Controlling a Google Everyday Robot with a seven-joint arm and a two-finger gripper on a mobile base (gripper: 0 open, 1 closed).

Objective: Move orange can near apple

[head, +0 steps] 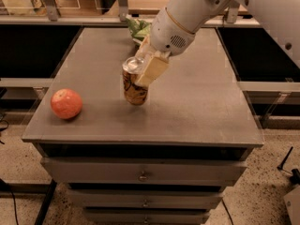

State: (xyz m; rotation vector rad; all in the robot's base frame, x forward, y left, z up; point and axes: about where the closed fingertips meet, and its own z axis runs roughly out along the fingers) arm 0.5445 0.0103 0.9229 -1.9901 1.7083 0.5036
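1. Orange can (134,87): one. It stands near the middle of the counter (201,102), slightly tilted.
2. Apple (66,103): one. It lies at 9 o'clock from the can, well apart, near the counter's left edge. Bare surface lies between the two.
3. Pincer (143,67): one. It reaches in from 1 o'clock and is clamped on the can's upper part, one pale finger (151,71) across the can's front.
4. Green bag (138,28): one. It sits at 12 o'clock from the can, at the far edge, partly hidden by the arm.
5. Drawers (143,171): three fronts, below the counter.
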